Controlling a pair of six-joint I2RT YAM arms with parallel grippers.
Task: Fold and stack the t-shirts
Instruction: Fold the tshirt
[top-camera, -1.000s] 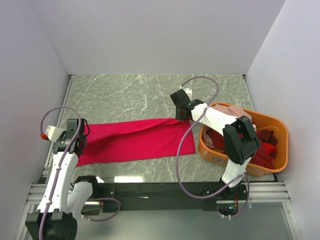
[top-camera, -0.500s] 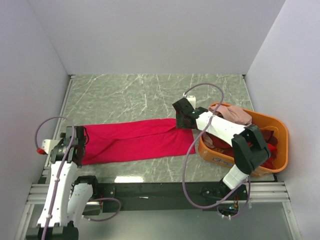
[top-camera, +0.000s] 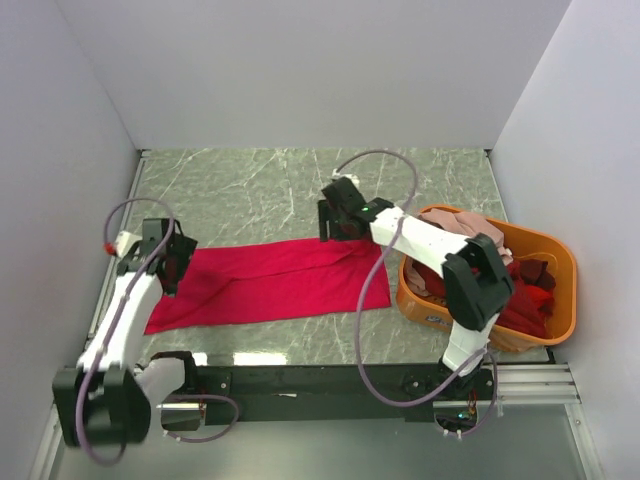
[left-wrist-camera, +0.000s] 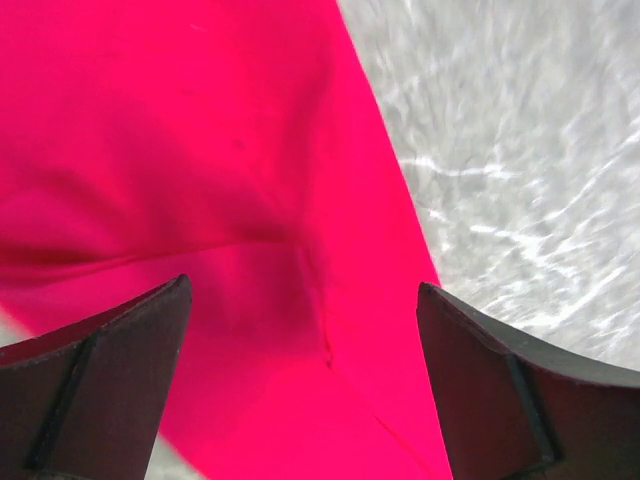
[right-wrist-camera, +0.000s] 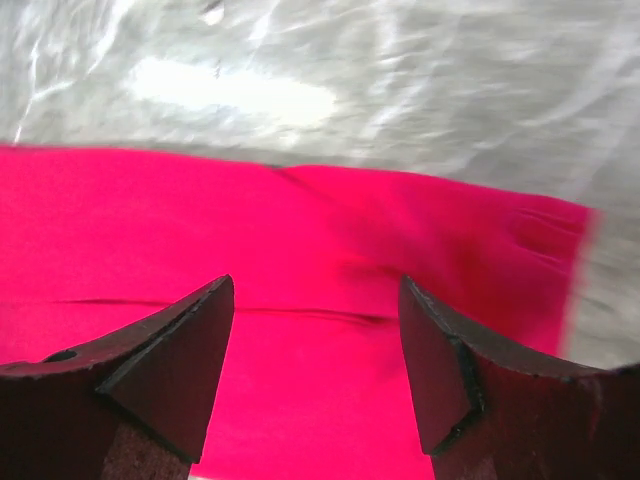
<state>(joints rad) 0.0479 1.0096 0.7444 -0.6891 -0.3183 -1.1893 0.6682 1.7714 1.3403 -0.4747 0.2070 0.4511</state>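
A bright crimson-pink t-shirt (top-camera: 270, 285) lies folded into a long strip across the marble table (top-camera: 260, 190). My left gripper (top-camera: 172, 262) hovers open over its left end. In the left wrist view the cloth (left-wrist-camera: 200, 150) fills the space below the left gripper (left-wrist-camera: 305, 330), with nothing held between the fingers (left-wrist-camera: 100, 385). My right gripper (top-camera: 336, 224) stands open above the strip's far right edge. The right wrist view shows the shirt (right-wrist-camera: 300, 230) lying flat under the right gripper (right-wrist-camera: 315, 305). A dark red t-shirt (top-camera: 525, 305) and a pale pink one (top-camera: 472, 230) sit in the basket.
The orange plastic basket (top-camera: 568, 290) stands at the right edge of the table, beside the right arm's elbow (top-camera: 475, 275). White walls close in the left, far and right sides. Bare marble (right-wrist-camera: 300, 80) shows beyond the shirt.
Both grippers have opened and let go of the crimson-pink shirt, which now rests flat. The left gripper moved away from the near edge; the right gripper shifted left along the strip's far edge.
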